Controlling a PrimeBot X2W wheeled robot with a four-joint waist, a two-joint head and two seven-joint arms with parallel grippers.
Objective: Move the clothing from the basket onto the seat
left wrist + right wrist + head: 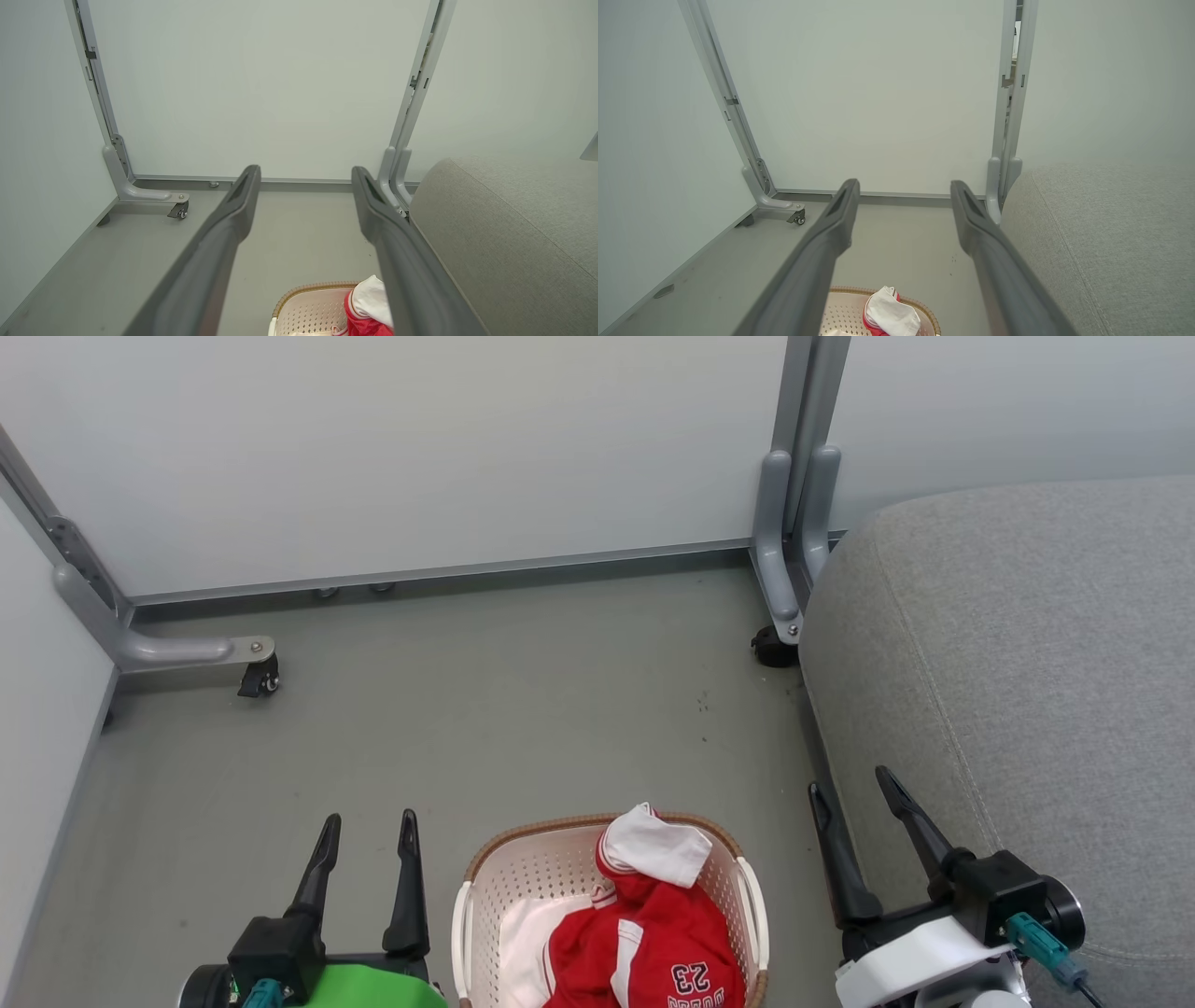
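Note:
Red clothing with white trim and a "23" print lies heaped in the cream perforated basket on the floor at the bottom centre. The grey fabric seat stands to the right of the basket. My left gripper hangs open to the left of the basket, nothing between its fingers. My right gripper is open too, at the seat's front edge, right of the basket. The left wrist view shows part of the basket and clothing at its bottom edge; the right wrist view has the clothing below my fingers.
White partition panels on grey metal legs close off the back and left. A castor foot sits at the far left, another castor beside the seat's corner. Grey floor stretches beyond the basket.

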